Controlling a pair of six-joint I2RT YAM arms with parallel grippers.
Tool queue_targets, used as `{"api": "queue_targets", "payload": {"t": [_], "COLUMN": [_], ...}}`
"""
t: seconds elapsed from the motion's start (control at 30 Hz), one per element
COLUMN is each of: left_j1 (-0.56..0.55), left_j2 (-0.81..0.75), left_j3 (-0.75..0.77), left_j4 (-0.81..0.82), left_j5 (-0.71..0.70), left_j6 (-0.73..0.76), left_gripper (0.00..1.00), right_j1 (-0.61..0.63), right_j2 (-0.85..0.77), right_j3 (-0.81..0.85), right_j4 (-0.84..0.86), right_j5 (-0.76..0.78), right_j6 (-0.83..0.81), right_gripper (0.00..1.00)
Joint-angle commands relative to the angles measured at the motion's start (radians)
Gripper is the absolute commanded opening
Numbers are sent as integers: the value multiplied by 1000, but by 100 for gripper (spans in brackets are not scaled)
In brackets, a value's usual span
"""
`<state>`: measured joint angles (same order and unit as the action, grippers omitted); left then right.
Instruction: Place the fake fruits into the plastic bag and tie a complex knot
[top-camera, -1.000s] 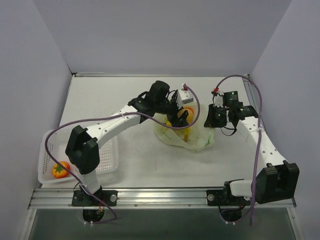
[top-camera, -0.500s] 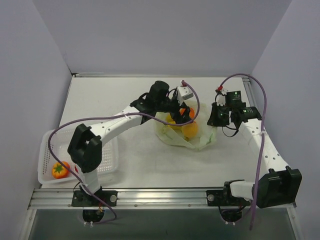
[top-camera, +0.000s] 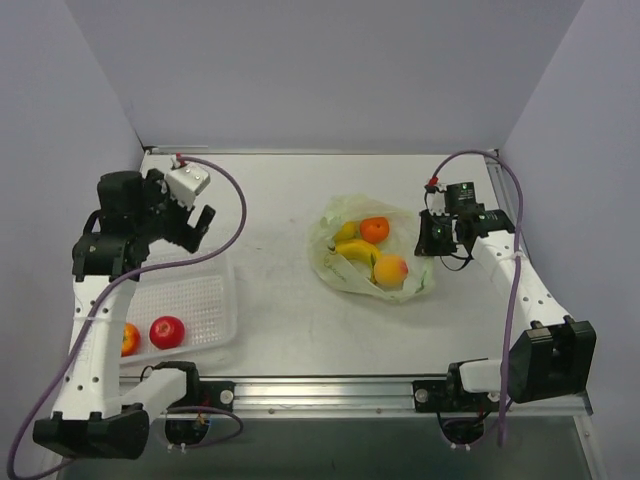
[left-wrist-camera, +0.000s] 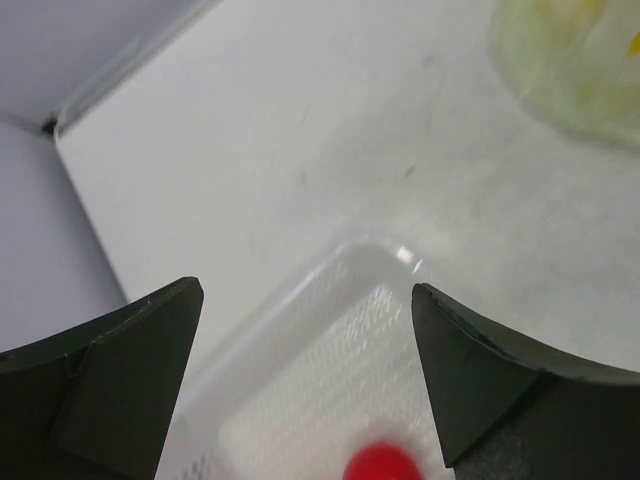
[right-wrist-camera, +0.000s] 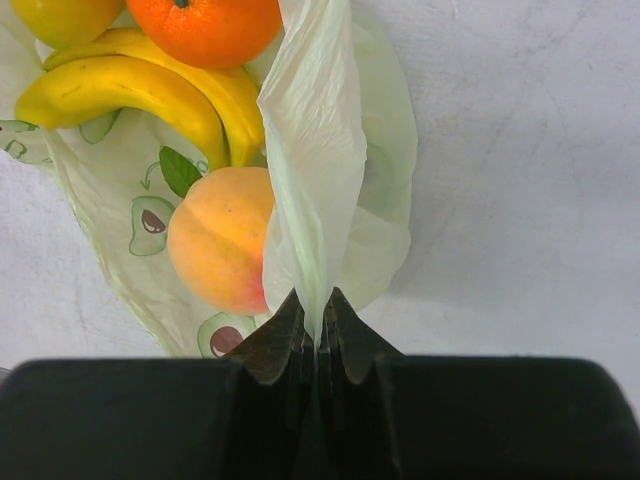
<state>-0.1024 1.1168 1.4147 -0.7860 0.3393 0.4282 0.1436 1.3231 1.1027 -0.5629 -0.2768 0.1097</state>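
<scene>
The pale green plastic bag (top-camera: 345, 270) lies open mid-table holding an orange (top-camera: 374, 229), yellow bananas (top-camera: 357, 250) and a yellow-orange peach (top-camera: 390, 269). My right gripper (top-camera: 428, 238) is shut on the bag's right edge; in the right wrist view the film (right-wrist-camera: 315, 160) runs up from the gripper (right-wrist-camera: 316, 318), beside the peach (right-wrist-camera: 222, 240), bananas (right-wrist-camera: 130, 90) and orange (right-wrist-camera: 208, 28). My left gripper (top-camera: 200, 222) is open and empty above the white basket (top-camera: 205, 300), which holds a red apple (top-camera: 167, 331) and a red-orange piece (top-camera: 129, 339). The apple (left-wrist-camera: 380, 464) shows blurred in the left wrist view.
The white perforated basket's corner (left-wrist-camera: 385, 255) shows under the left gripper (left-wrist-camera: 305, 300). Grey walls enclose the table on three sides. A metal rail (top-camera: 320, 392) runs along the near edge with both arm bases.
My left arm has swung from the bag back left to above the basket, with jaws empty. The peach now lies in the bag. A red apple now shows in the basket. The right gripper still holds the bag edge.
</scene>
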Motion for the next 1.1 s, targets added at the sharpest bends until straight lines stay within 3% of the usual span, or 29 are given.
{"api": "queue_targets", "payload": {"t": [0.0, 0.2, 0.3, 0.6, 1.07], "left_j1": [136, 439, 510, 556, 560], "left_j2": [-40, -11, 29, 149, 343], "left_j3": [-137, -281, -331, -476, -546], "left_j4": [-332, -439, -441, -363, -228], "left_j5": [-244, -359, -399, -508, -660], "left_j6": [261, 466, 532, 691, 722], "left_gripper": [97, 97, 97, 97, 97], "right_j1": [-6, -2, -1, 8, 8], "right_j2": [13, 21, 27, 11, 10], "right_j3": [-9, -9, -10, -9, -14], "right_j4": [-26, -28, -28, -29, -32], "right_j5": [5, -22, -45, -64, -67], "right_j6": [-27, -36, -38, -30, -36], "right_gripper": [0, 0, 0, 0, 0]}}
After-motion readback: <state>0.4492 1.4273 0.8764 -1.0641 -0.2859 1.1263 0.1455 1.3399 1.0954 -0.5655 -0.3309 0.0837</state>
